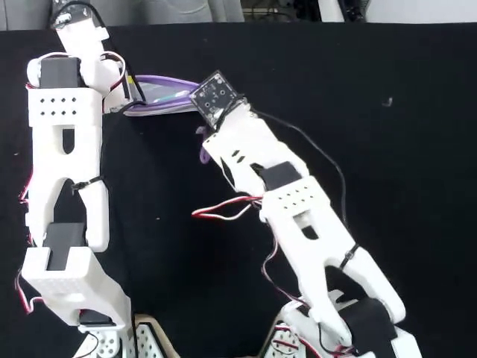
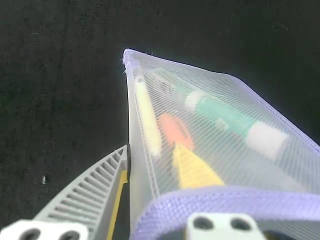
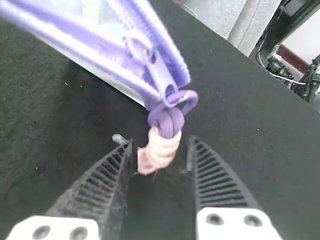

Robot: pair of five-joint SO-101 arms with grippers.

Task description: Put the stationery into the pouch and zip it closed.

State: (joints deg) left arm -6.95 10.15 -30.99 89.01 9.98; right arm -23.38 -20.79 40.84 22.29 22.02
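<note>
Zipping step: the stationery (image 2: 220, 117) sits inside the pouch (image 1: 160, 93) at the table's eleven o'clock, the left gripper (image 1: 125, 95) clamps its nine-o'clock end, and the right gripper (image 3: 159, 149) gapes empty around the pull cord (image 3: 164, 125), so it must pinch and tug, as the zip is still open.

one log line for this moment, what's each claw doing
left claw: shut on pouch | stationery: inside pouch | right claw: open, pull cord between fingers
</note>
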